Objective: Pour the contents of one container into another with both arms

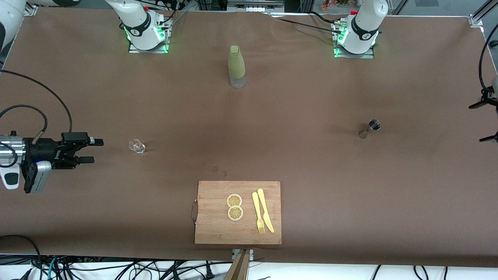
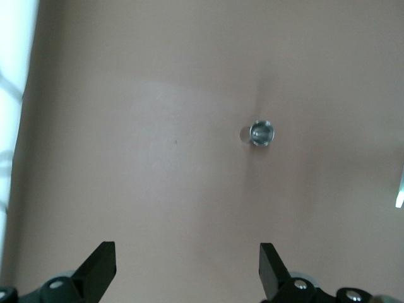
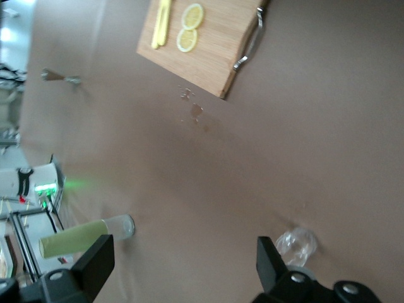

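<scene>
A tall green bottle (image 1: 236,66) with a clear base stands upright in the middle of the table, close to the robots' bases. A small clear glass (image 1: 136,146) sits toward the right arm's end. My right gripper (image 1: 97,151) hangs open and empty beside it, fingers pointing at the glass. The right wrist view shows the glass (image 3: 298,245) by one finger and the bottle (image 3: 85,237) farther off. A metal jigger (image 1: 369,128) stands toward the left arm's end. My left gripper (image 1: 478,122) is open and empty at the table's edge, apart from the jigger (image 2: 262,133).
A wooden cutting board (image 1: 210,229) with a metal handle lies near the front camera. On it are two lemon slices (image 1: 234,207), a yellow fork (image 1: 257,214) and a yellow knife (image 1: 265,210). A small wet stain (image 1: 220,170) marks the brown cloth just above the board.
</scene>
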Controlling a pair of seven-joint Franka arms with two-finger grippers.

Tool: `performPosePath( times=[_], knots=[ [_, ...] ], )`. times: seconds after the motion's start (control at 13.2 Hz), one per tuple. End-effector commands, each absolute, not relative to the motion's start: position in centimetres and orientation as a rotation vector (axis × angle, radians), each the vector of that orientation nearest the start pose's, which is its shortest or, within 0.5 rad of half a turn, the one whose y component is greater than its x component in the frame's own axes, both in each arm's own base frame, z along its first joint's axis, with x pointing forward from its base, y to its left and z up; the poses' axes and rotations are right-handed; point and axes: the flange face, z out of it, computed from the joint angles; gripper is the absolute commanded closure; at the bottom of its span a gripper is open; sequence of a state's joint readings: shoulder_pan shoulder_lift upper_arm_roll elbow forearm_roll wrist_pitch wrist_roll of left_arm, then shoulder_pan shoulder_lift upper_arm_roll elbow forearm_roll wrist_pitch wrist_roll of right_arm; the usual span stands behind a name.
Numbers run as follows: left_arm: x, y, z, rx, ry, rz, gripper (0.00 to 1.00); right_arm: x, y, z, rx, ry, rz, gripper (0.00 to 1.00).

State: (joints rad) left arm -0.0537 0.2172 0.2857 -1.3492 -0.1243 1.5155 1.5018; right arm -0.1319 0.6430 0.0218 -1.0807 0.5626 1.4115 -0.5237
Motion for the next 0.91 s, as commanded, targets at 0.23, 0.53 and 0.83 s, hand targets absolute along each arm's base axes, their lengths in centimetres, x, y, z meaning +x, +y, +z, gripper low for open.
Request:
performPosePath(
  times=[0.23,0.53,0.83],
  knots=[
    [55.7,6.4,61.5,-2.998,1.072,0.047,0.00,65.4,3.3,51.3,-2.827,-0.102,0.389,0.00],
    [55.0,2.6,60.8,-3.144,0.458,0.112,0.00,61.6,3.1,53.5,-3.041,-0.060,0.432,0.00],
    [55.1,2.5,60.5,-3.166,0.253,0.118,0.00,60.0,1.4,58.1,-3.189,-0.040,0.318,0.00]
  ],
)
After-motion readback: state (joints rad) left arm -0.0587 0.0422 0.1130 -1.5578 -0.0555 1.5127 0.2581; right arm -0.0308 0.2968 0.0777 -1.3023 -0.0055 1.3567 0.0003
